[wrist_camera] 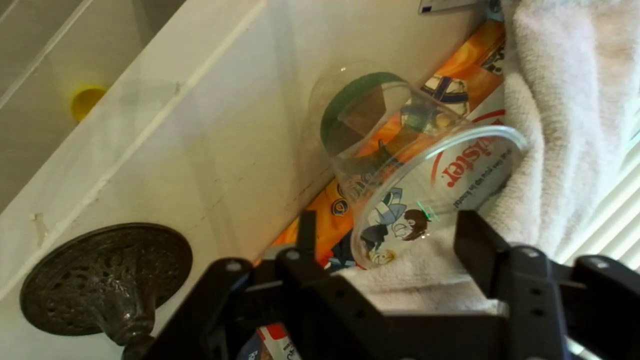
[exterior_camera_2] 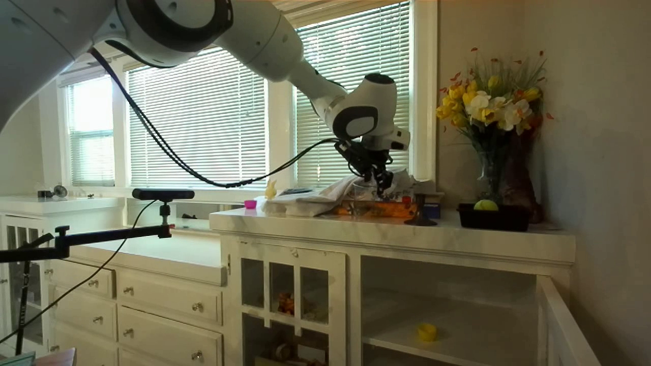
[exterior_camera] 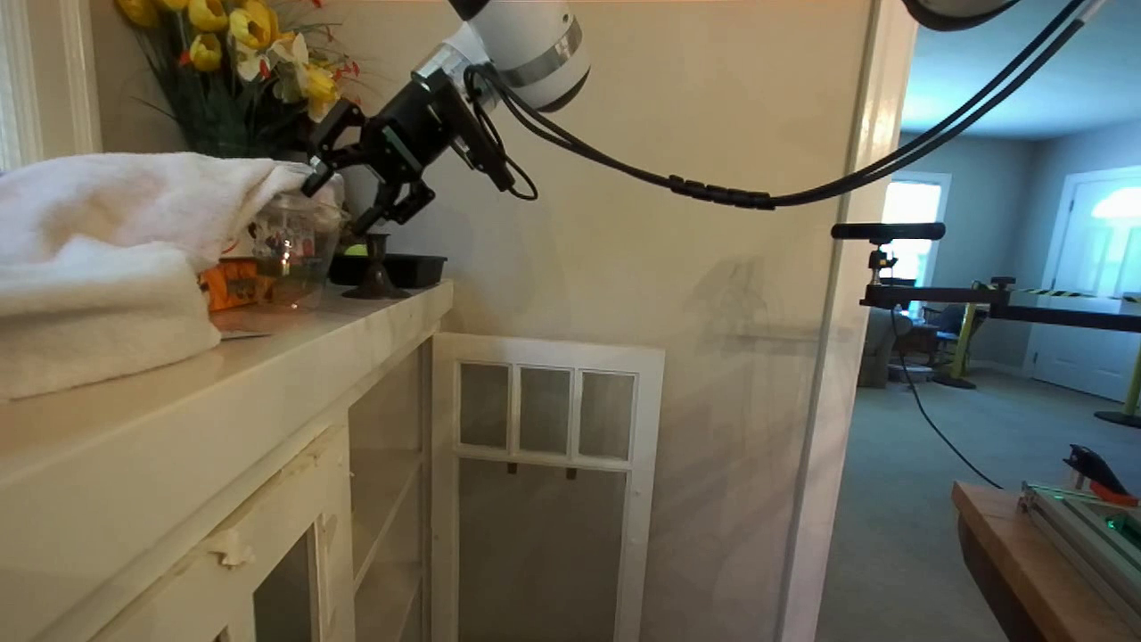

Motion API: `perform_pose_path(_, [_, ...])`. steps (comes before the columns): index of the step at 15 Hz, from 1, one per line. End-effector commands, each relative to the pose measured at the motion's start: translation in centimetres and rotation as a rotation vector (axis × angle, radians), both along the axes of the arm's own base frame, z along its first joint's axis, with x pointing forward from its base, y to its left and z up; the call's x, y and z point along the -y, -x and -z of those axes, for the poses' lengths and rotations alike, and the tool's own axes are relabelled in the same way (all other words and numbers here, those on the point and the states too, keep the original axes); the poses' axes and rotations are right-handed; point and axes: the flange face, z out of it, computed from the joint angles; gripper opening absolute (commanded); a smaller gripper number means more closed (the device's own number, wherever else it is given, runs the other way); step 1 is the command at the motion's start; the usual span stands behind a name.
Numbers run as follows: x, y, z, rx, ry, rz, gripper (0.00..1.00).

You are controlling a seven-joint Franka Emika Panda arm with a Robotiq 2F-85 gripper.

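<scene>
My gripper point(wrist_camera: 386, 222) stands open, its two fingers wide apart with nothing gripped between them. Beyond the fingertips in the wrist view is a clear plastic tub point(wrist_camera: 425, 150) whose rim faces the gripper; a dark green round shape shows at its far end. In an exterior view one finger overlaps the top of the tub point(exterior_camera: 299, 241), and I cannot tell whether they touch. A white towel point(wrist_camera: 540, 110) lies against the tub's side. Behind the tub are an orange box point(wrist_camera: 330, 210) and a white printed box. A dark metal candlestick point(wrist_camera: 105, 275) stands beside the gripper.
A black tray point(exterior_camera_2: 493, 219) with a yellow-green ball point(exterior_camera_2: 486, 205) sits near the marble counter's end. Behind it rises a vase of flowers point(exterior_camera_2: 491, 112). Below, the cabinet door point(exterior_camera: 646, 401) hangs open, with a yellow cup point(exterior_camera_2: 427, 332) on the shelf. Cables point(exterior_camera: 615, 160) trail from the wrist.
</scene>
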Motion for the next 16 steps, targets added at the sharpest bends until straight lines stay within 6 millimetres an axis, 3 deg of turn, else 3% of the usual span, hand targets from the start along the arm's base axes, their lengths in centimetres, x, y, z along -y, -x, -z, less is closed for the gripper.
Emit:
perform_pose_path(1, [-0.1,-0.1,-1.0,-0.01,0.011,-0.007,0.42])
perform_pose_path(6, [0.0,-0.1,-1.0,-0.012,0.011,-0.006,0.05])
perform_pose_path(7, [0.1,-0.1,-1.0,-0.012,0.011,-0.005,0.01])
perform_pose_path(13, [0.5,0.5,-1.8,-0.02,0.019,0.003,0.01])
perform_pose_path(16, [3.3,1.7,-3.6,-0.024,0.034,0.055,0.01])
